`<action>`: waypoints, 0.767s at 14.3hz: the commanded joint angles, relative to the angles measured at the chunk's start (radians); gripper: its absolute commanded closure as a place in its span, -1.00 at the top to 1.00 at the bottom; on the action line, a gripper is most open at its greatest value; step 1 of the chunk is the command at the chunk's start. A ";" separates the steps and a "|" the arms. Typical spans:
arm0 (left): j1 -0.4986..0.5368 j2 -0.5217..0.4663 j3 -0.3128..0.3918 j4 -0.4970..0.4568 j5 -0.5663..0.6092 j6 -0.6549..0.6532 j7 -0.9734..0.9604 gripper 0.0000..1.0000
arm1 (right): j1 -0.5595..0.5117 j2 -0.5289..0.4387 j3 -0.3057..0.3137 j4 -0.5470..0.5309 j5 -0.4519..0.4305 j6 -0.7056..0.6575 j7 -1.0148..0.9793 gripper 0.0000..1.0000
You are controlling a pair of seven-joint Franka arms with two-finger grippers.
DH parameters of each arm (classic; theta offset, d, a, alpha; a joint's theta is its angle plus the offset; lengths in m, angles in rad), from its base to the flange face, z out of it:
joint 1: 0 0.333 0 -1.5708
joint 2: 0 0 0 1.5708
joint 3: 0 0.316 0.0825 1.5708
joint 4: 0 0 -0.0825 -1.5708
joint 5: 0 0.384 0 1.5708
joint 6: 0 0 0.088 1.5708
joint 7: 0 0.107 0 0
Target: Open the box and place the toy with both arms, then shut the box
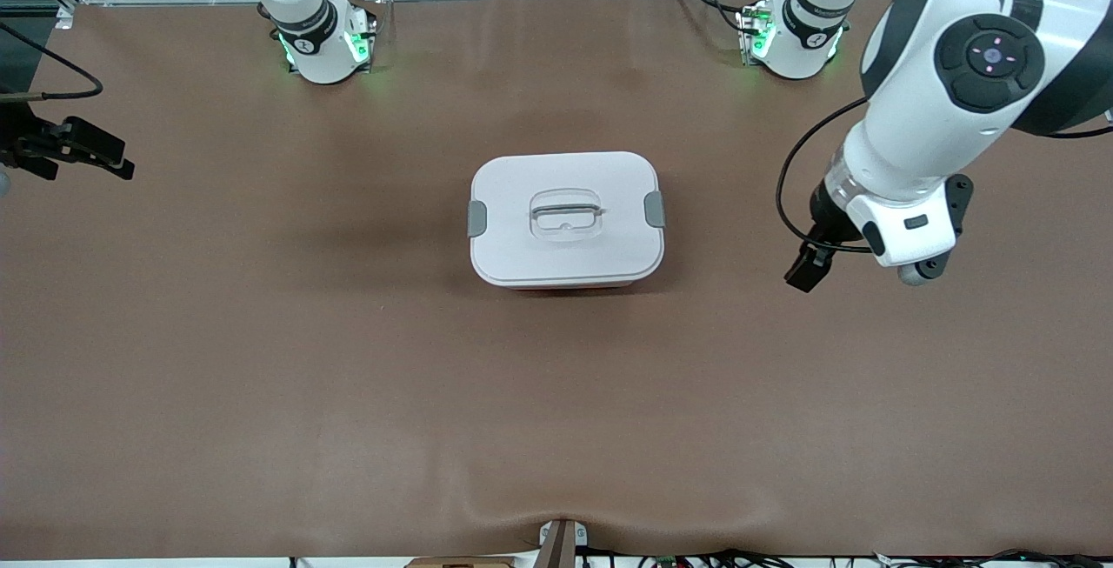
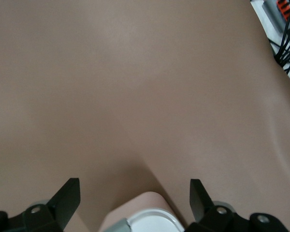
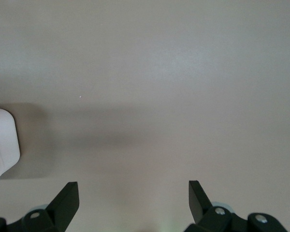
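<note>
Both hands (image 2: 135,198) (image 3: 134,200) spread, well apart from shut box (image 1: 566,218).

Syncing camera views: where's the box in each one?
Front view: the box, lid on, at mid-table.
Left wrist view: one corner between the open left claw's fingers.
Right wrist view: a corner at the picture's edge.
Shared landmark: the brown table cover.

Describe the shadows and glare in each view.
Front view: soft shadow beside the box toward the right arm's end, green glow at both bases. Left wrist view: dark shadow above the box corner. Right wrist view: broad shadow band beside the box, soft glare at the upper right.
</note>
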 commanded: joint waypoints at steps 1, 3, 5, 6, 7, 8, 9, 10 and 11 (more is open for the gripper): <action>0.038 -0.032 -0.004 -0.015 -0.018 -0.019 0.126 1.00 | -0.003 -0.012 0.002 0.002 0.003 -0.008 0.003 1.00; 0.098 -0.045 -0.038 -0.018 -0.026 -0.026 0.214 1.00 | -0.003 -0.012 0.002 0.001 0.005 -0.008 0.003 1.00; 0.144 -0.046 -0.044 -0.016 -0.026 -0.031 0.295 1.00 | -0.003 -0.012 0.002 0.002 0.005 -0.008 0.003 1.00; 0.159 -0.052 -0.049 -0.016 -0.032 -0.038 0.327 1.00 | -0.003 -0.012 0.002 0.002 0.005 -0.008 0.003 1.00; 0.172 -0.054 -0.047 -0.016 -0.044 -0.054 0.373 1.00 | -0.003 -0.012 0.002 0.002 0.005 -0.008 0.003 1.00; 0.172 -0.063 -0.041 -0.016 -0.046 -0.057 0.454 1.00 | -0.001 -0.012 0.002 0.002 0.005 -0.008 0.003 1.00; 0.172 -0.083 -0.035 -0.016 -0.046 -0.057 0.557 1.00 | -0.001 -0.012 0.002 0.002 0.005 -0.008 0.003 1.00; 0.169 -0.097 -0.033 -0.016 -0.038 -0.057 0.658 1.00 | -0.001 -0.012 0.002 0.002 0.005 -0.008 0.003 1.00; 0.167 -0.109 -0.032 -0.018 -0.037 -0.058 0.718 1.00 | -0.001 -0.012 0.002 0.002 0.005 -0.009 0.003 1.00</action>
